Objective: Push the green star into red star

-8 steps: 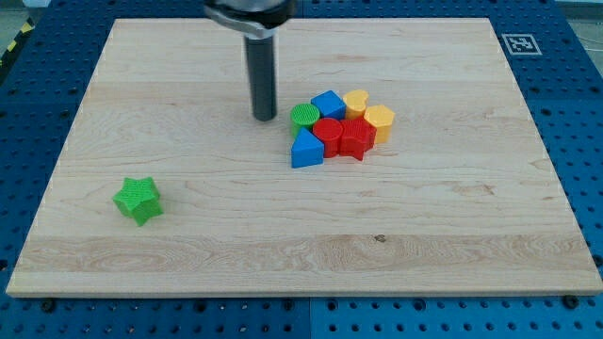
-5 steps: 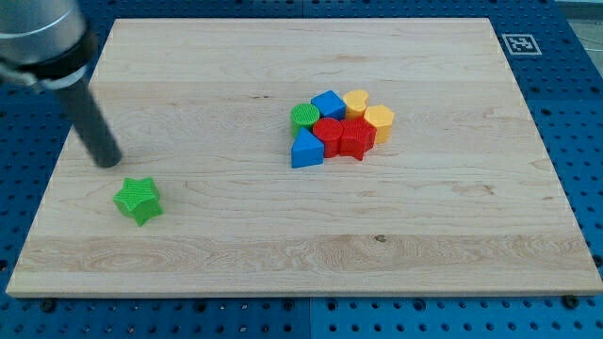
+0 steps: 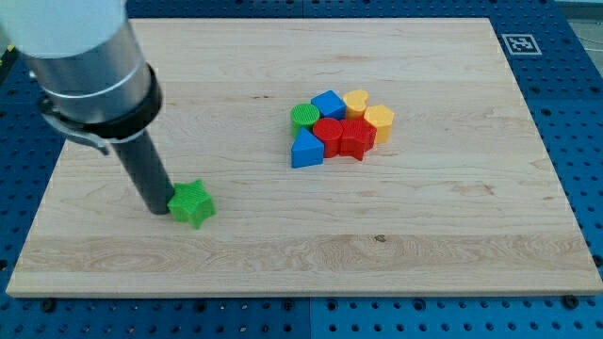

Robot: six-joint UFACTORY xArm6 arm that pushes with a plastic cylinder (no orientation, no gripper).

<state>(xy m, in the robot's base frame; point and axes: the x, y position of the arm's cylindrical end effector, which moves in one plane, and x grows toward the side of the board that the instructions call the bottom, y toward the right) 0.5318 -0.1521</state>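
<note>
My tip (image 3: pixel 160 211) has swung behind the green star (image 3: pixel 191 203), touching it and nudging it toward the red star (image 3: pixel 356 138); I carry no claw.

The pale wooden desk (image 3: pixel 452 235) carries a green star block (image 3: pixel 191 203) at the view's lower left, touching my tip (image 3: pixel 158 209). Well apart, near centre, a tight cluster: green cylinder block (image 3: pixel 303 117), blue cube block (image 3: pixel 329 104), blue triangular block (image 3: pixel 305 150), red block (image 3: pixel 327 135), red star block (image 3: pixel 357 137), two yellow blocks (image 3: pixel 356 100) (image 3: pixel 380 121).

A robotics lab bench, by the look of it. A pale wooden board (image 3: pixel 452 235) lies on a blue perforated mounting plate (image 3: pixel 565 113), and a black-and-white fiducial tag (image 3: pixel 520 43) sits at the board's top-right corner.
</note>
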